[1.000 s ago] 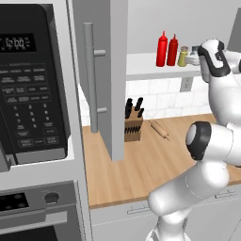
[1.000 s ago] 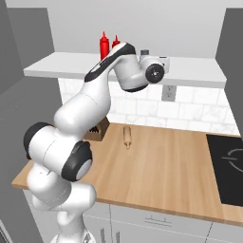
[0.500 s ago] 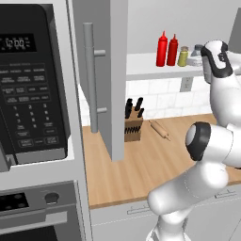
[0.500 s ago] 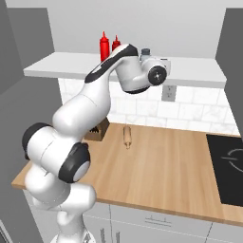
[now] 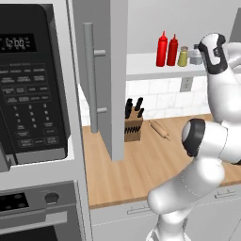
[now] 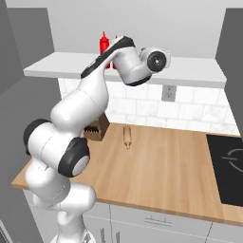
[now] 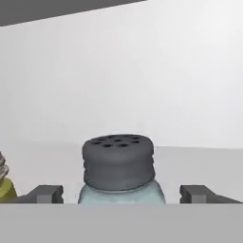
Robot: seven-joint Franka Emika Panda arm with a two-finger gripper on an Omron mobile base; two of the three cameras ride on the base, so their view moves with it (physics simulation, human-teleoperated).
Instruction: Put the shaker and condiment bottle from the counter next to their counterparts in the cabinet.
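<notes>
At the open grey cabinet, the white arm reaches up to the white shelf board, where two red squeeze bottles — the condiment bottle and its darker twin — already stand side by side. The step in hand looks like the last one: setting the shaker beside the yellow-green shaker. In the hand view the gripper has its finger tips spread wide of the blue-grey jar, not touching it, so the hand appears open with the jar standing free on the shelf, the yellow-green shaker just to one side. The next move likely calls for a straight retreat — without clipping the dark cap. Against the frames a second ago, the hand is still in about the same place at the shelf.
</notes>
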